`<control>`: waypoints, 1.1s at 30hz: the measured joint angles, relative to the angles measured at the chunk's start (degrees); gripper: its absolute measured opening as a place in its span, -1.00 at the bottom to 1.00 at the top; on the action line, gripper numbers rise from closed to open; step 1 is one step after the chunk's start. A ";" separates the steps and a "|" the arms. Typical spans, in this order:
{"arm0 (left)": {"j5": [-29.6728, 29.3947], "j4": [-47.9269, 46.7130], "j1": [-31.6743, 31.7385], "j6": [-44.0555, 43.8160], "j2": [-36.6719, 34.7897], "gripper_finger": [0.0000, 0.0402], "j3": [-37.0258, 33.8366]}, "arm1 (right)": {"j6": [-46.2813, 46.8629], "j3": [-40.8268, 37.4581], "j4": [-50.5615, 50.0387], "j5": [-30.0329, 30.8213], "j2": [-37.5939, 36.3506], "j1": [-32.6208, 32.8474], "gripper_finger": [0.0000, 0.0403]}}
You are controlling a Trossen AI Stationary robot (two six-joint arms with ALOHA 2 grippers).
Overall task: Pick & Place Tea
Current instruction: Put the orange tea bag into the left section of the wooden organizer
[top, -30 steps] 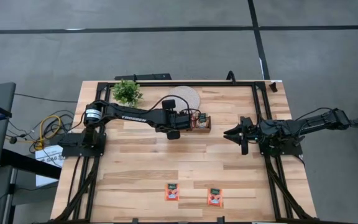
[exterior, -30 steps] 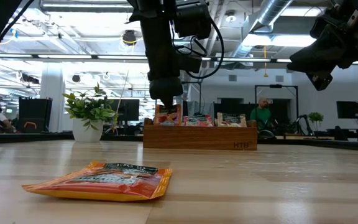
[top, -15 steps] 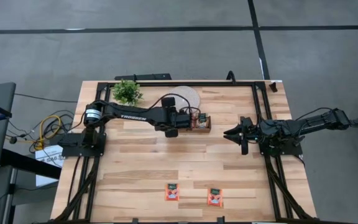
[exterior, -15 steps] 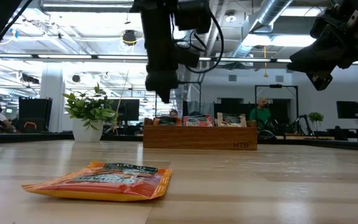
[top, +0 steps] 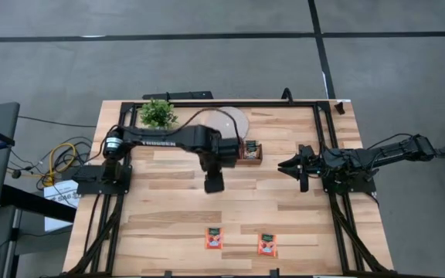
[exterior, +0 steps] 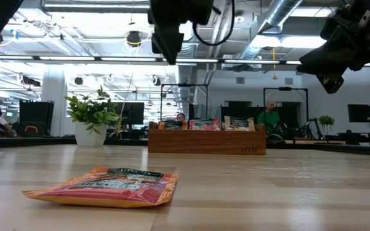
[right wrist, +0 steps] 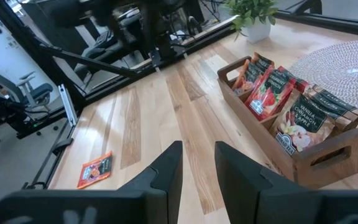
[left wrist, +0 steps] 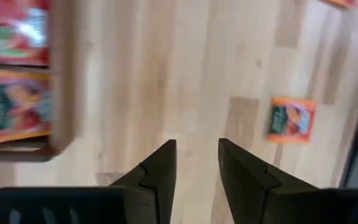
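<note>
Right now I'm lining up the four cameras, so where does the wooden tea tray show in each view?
High view: the wooden tray sits just right of the left arm's wrist, beside the round mat.
Low view: middle distance at centre, right of the potted plant.
Left wrist view: upper left edge, blurred, sachets inside.
Right wrist view: right side, full of sachets.
Shared landmark: the potted plant, though not in the left wrist view.

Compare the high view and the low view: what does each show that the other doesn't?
High only: two tea sachets lying flat near the table's front edge, the round mat, and the whole table with both arms' bases. Low only: one sachet seen close up, the room behind, and a person there. Both: the wooden tray holding sachets, the potted plant, and the left gripper raised clear of the tray.
</note>
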 joint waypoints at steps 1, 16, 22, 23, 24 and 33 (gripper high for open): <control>0.53 0.36 -0.81 0.53 -0.02 -0.45 -0.50 | 0.00 0.00 -0.01 0.00 0.01 0.01 -0.57; 1.99 20.84 -14.30 -6.41 0.09 -0.45 -19.08 | 0.00 0.00 -0.26 -0.04 0.01 0.02 -0.57; 1.78 26.84 -16.33 -8.71 0.07 -0.45 -21.99 | 0.00 0.00 -0.53 -0.06 0.01 0.00 -0.57; 1.76 27.98 -16.74 -8.90 0.07 -0.45 -22.47 | 0.00 0.00 -0.57 -0.07 0.01 0.00 -0.57; 1.78 29.00 -17.10 -9.00 0.07 -0.45 -22.85 | 0.00 0.00 -0.59 -0.07 0.01 0.00 -0.57; -1.94 34.77 -18.99 -12.37 0.07 -0.45 -26.38 | 0.00 0.00 -1.48 -0.10 0.01 0.00 -0.57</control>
